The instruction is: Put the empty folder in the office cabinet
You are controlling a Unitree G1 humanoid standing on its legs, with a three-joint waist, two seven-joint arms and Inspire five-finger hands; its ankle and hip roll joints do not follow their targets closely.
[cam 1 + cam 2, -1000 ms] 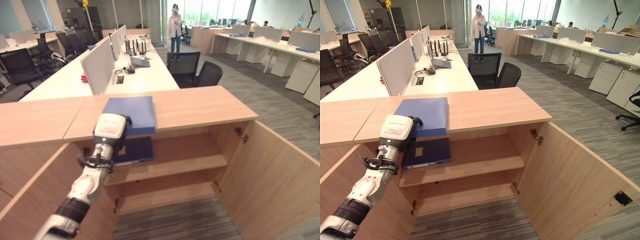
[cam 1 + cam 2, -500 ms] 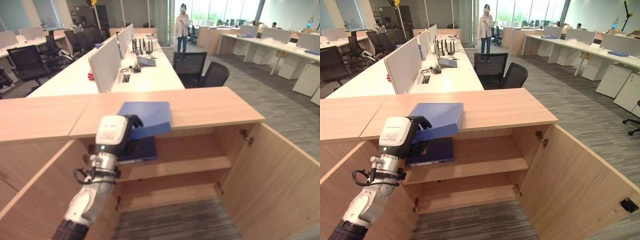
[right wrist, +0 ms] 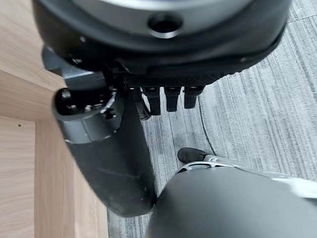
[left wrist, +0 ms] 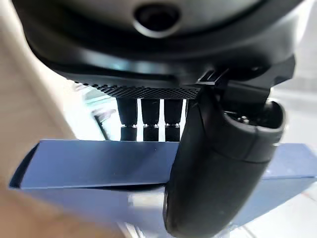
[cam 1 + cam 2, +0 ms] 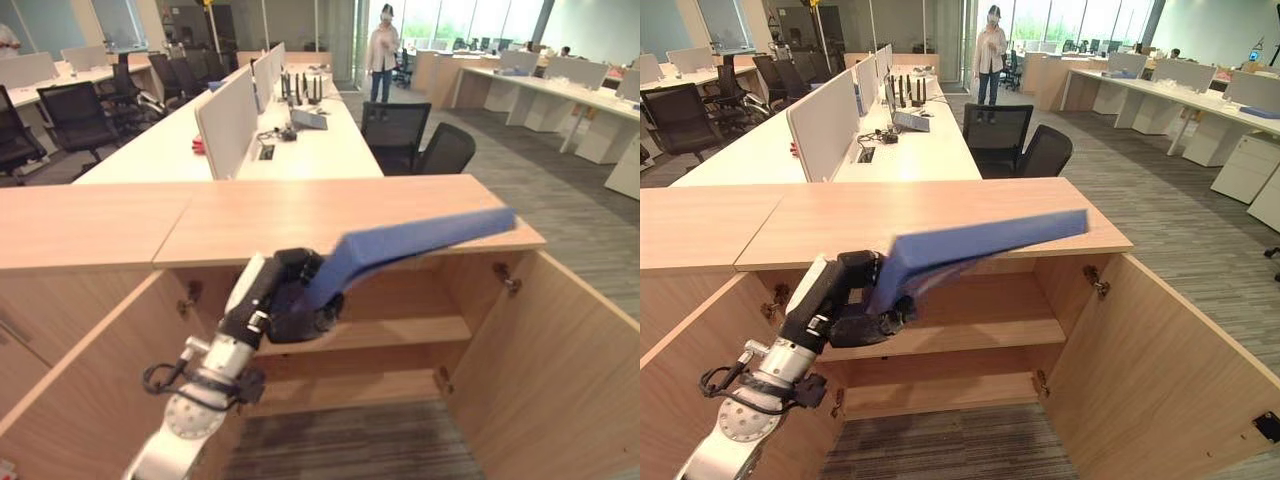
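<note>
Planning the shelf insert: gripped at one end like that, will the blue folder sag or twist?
Probably stiff: the blue folder juts straight from the left hand, no visible droop. Held at one end, it may lever and twist. The right hand hangs idle.

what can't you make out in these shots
- Blue flat folder: motion-blurred in both eye views, so whether it is empty cannot be told.
- Wooden cabinet's upper shelf: its left part is hidden behind the left hand and folder.
- Right hand: fingers foreshortened in its wrist view, but open.

A person (image 5: 383,45) stands beyond black office chairs (image 5: 410,135) and long white desks (image 5: 300,140).
</note>
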